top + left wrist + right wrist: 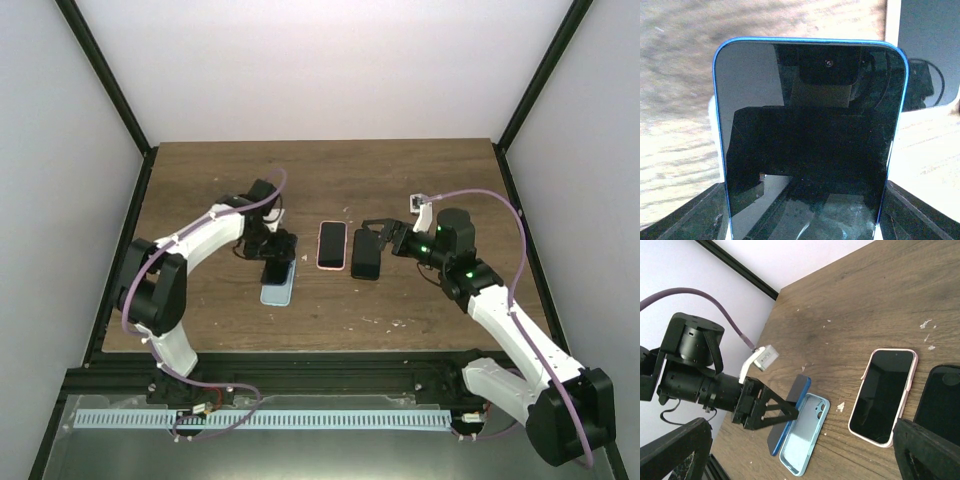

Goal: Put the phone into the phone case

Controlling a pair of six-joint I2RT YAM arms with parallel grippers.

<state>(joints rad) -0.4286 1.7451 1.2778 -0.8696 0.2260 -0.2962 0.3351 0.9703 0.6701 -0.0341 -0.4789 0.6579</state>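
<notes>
wood table, blue phone poised over its case

dark wooden tabletop (400, 180) carries three handsets in a row. the left gripper (277, 250) is clamped on the blue phone (790, 410), its fingers (685, 215) pressing the two long edges. it holds the phone tilted, with the low end at the pale blue case (807, 435), which lies hollow side up beneath it. whether they touch cannot be told. the phone looks rigid, glass-faced and slick, with some weight, so the side edges seem the safest hold. the case is probably light and slightly flexible, and likely to skid when pushed on. the right gripper (378, 236) hangs with jaws wide apart and nothing between them, beside the black phone (366, 254) and near the pink-cased phone (332, 245).
</notes>
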